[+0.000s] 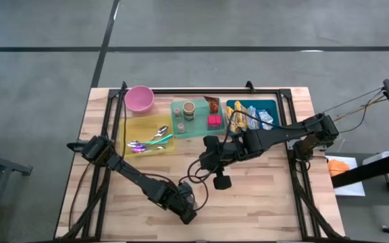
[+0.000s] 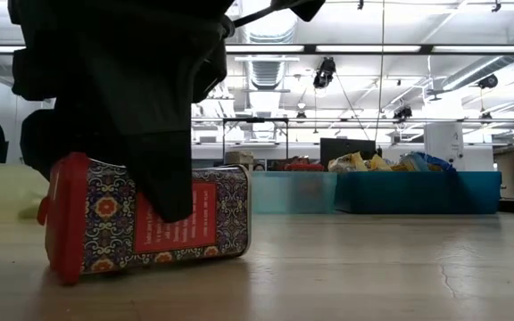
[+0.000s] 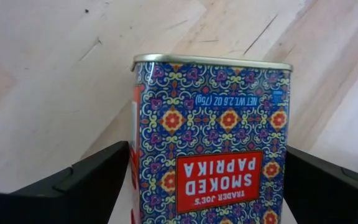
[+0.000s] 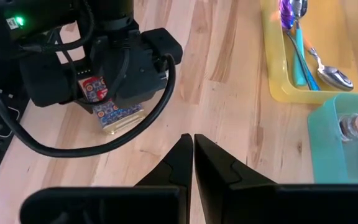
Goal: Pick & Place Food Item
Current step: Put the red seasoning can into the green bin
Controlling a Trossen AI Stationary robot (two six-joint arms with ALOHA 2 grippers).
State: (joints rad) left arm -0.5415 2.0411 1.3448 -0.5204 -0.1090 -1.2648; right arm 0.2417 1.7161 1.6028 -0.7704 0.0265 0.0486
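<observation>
A smoked paprika tin (image 3: 213, 143), blue and red patterned with a red cap, lies on its broad side on the wooden table near the front edge; it also shows in the low view (image 2: 212, 218) and the right wrist view (image 4: 114, 113). My left gripper (image 3: 207, 152) is open and points steeply down over the tin, one finger (image 3: 92, 177) on each long side. In the high view my left gripper (image 1: 185, 205) covers the tin. My right gripper (image 4: 192, 142) hangs shut above the middle of the table (image 1: 206, 160), holding nothing. My left gripper's fingers stand close along the tin's two long sides (image 3: 138, 155), coming from above. I cannot tell whether they touch it. The tin lies flat on the table.
Along the far edge stand a pink bowl (image 1: 139, 98), a yellow tray (image 1: 140, 128) with spoons, a green tray (image 1: 178, 129) with small jars and a blue bin (image 1: 270, 105) with packets. Bare wood (image 1: 269, 199) lies at the near right.
</observation>
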